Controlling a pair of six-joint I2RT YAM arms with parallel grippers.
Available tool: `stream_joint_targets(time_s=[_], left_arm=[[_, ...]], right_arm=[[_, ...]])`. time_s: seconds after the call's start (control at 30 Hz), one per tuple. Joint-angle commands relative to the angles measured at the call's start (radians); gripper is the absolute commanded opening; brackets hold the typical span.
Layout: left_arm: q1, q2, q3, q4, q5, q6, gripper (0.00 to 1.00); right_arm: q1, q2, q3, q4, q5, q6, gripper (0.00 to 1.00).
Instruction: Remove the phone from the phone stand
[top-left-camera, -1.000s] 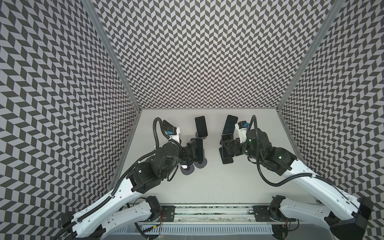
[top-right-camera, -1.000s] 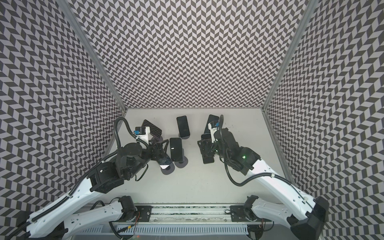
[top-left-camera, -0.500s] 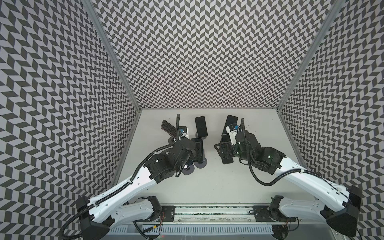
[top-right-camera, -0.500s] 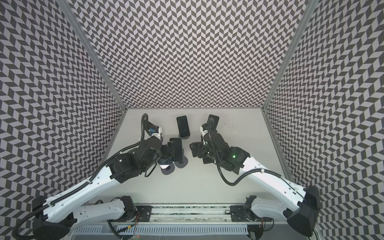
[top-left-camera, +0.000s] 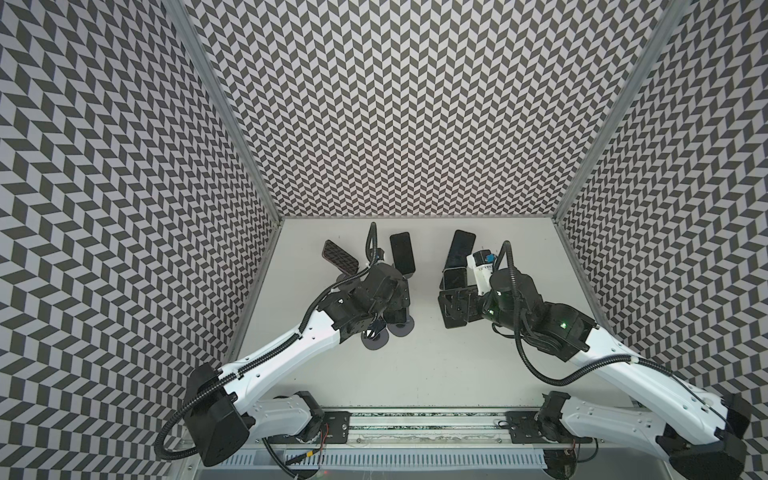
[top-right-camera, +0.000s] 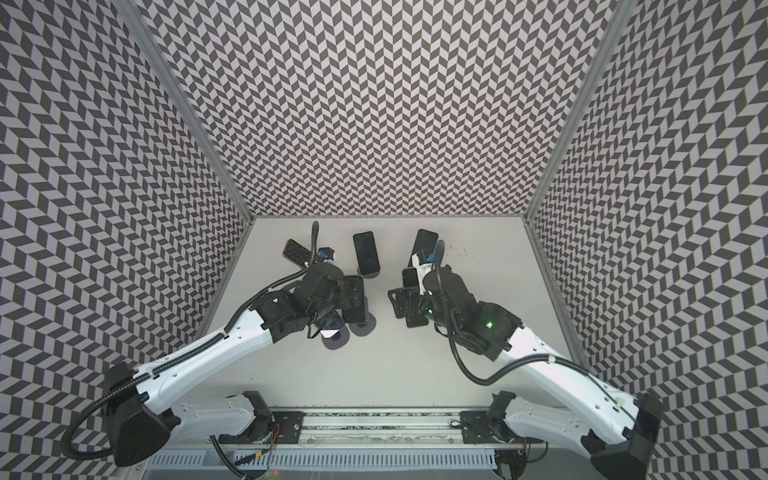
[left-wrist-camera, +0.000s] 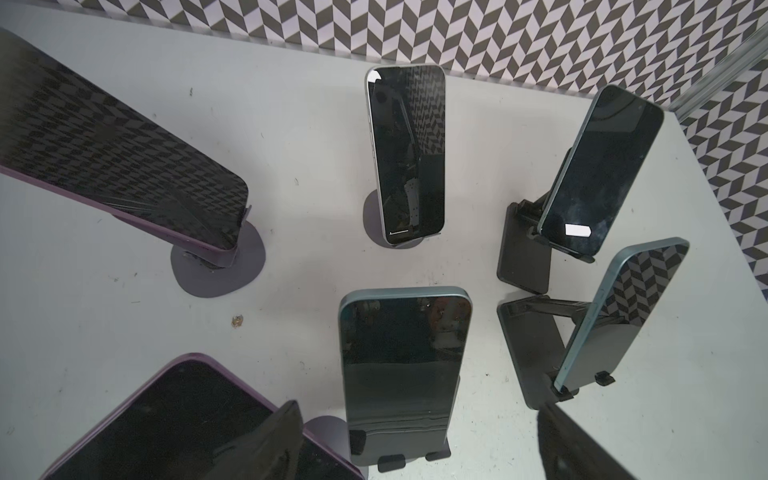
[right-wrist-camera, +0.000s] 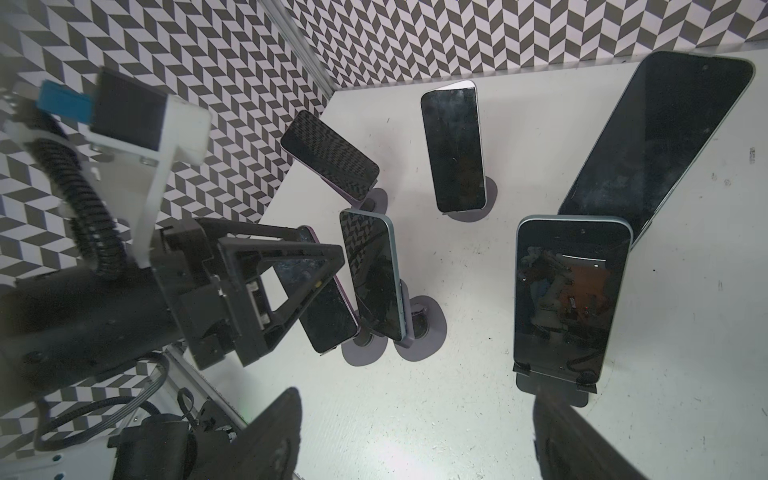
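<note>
Grey counter (top-left-camera: 415, 365), six dark phones (left-wrist-camera: 409, 153) on stands (left-wrist-camera: 218, 266). I see the teal phone (left-wrist-camera: 403, 374) on its stand (left-wrist-camera: 392, 462) just ahead of my left tool (left-wrist-camera: 417, 405), nine o'clock from my right tool (right-wrist-camera: 415, 395); both tools spread wide, empty.

In a top view, a table (top-left-camera: 436, 374) fills the lower middle of the frame. Highest on it, in a row, stand the left phone (top-left-camera: 340, 257), middle phone (top-left-camera: 402, 257) and right phone (top-left-camera: 462, 250). A fourth phone (top-left-camera: 454, 277) sits just below the right one. Two round bases (top-left-camera: 375, 341) lie below the middle phone, partly under the left arm (top-left-camera: 291, 345).
</note>
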Motion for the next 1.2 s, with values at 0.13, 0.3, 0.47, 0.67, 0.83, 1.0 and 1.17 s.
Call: stream_joint_targets(time_s=[0.13,0.3,0.47,0.67,0.83,1.0,1.17], left_arm=[[0.049,0.059,0.041,0.061,0.049,-0.002,0.90],[0.059,0.090,0.063,0.063,0.054,0.003,0.90],[0.061,0.120,0.083,0.053,0.072,0.001,0.90],[0.061,0.159,0.111,0.029,0.068,0.010,0.91],[0.063,0.193,0.139,0.006,0.032,0.028,0.93],[0.069,0.201,0.163,-0.026,-0.001,0.026,0.93],[0.069,0.172,0.156,-0.022,0.014,0.011,0.93]], right_arm=[[0.003,0.000,-0.002,0.034,-0.013,-0.014,0.85],[-0.005,0.020,0.014,0.037,-0.029,-0.042,0.85],[-0.016,0.032,0.010,0.054,-0.027,-0.066,0.85],[-0.026,0.034,0.008,0.072,-0.029,-0.084,0.85],[-0.031,0.028,0.005,0.074,-0.024,-0.091,0.85],[-0.033,0.022,0.007,0.073,-0.022,-0.089,0.85],[-0.034,0.018,0.004,0.072,-0.018,-0.084,0.85]])
